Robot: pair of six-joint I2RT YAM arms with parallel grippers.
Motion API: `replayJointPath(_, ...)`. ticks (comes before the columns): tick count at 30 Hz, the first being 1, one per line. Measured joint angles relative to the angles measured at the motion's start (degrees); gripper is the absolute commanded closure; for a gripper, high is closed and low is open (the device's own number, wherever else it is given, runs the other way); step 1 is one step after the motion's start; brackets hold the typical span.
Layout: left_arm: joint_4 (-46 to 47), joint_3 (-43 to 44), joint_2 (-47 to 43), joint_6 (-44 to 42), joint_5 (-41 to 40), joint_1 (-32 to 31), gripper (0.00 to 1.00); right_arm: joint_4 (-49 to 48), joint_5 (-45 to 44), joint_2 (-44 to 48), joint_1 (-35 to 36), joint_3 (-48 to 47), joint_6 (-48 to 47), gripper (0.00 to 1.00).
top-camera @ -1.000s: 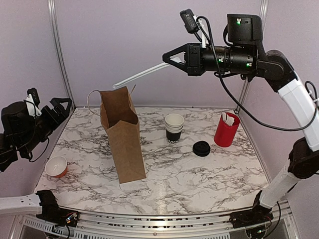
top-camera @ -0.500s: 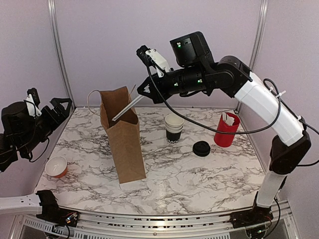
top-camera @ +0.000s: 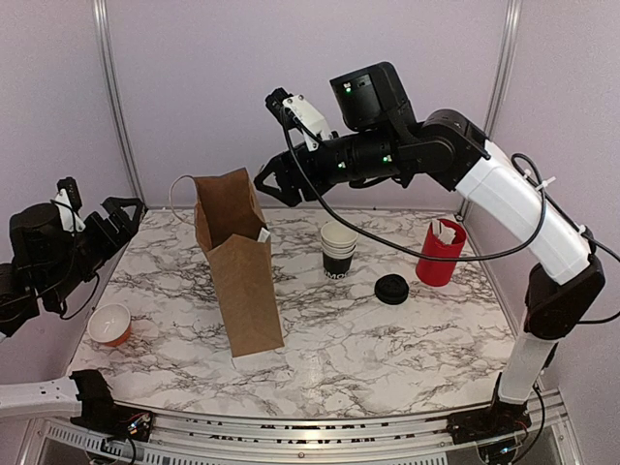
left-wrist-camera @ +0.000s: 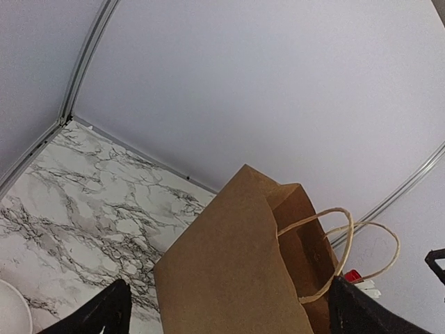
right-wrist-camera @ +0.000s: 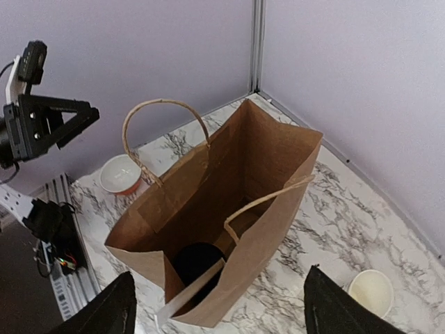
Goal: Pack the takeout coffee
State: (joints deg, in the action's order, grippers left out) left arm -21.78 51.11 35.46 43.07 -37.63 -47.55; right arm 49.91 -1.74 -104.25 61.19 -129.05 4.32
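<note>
The takeout coffee (right-wrist-camera: pixel 198 261) stands at the bottom of the open brown paper bag (right-wrist-camera: pixel 278 160); only its black lid shows, in the right wrist view. A white wrapped straw (right-wrist-camera: pixel 191 298) leans inside the bag across the lid, and its tip (top-camera: pixel 263 233) peeks over the bag's rim. My right gripper (top-camera: pixel 268 180) hovers above the bag's mouth, open and empty. My left gripper (top-camera: pixel 118 215) is open at the far left, clear of the bag (top-camera: pixel 238 266). In the left wrist view the bag (left-wrist-camera: pixel 236 264) fills the space between the fingertips (left-wrist-camera: pixel 104 316).
A stack of lidless cups (top-camera: pixel 338 250) stands behind the bag's right side, with a loose black lid (top-camera: pixel 391 289) and a red holder (top-camera: pixel 441 252) further right. A small orange bowl (top-camera: pixel 109 324) sits near the left edge. The bag's handles (right-wrist-camera: pixel 163 115) stick up.
My right arm swung left over the bag with the straw. Its gripper then opened and the straw dropped into the bag. The left arm barely moved.
</note>
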Motion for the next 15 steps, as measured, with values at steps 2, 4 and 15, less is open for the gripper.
replayJointPath(2,0.0,-0.4,0.0,0.2,-0.2,0.0,0.01,-0.4,-1.2,0.9,0.0,1.4,0.1,0.07)
replayJointPath(4,-0.1,-1.0,0.1,0.5,-0.5,0.0,0.01,-1.1,-2.1,2.4,-0.1,3.7,0.1,0.06)
replayJointPath(15,-0.8,-5.2,2.0,2.7,-1.0,1.7,0.01,-8.7,-2.7,15.0,-7.2,25.5,3.4,0.0)
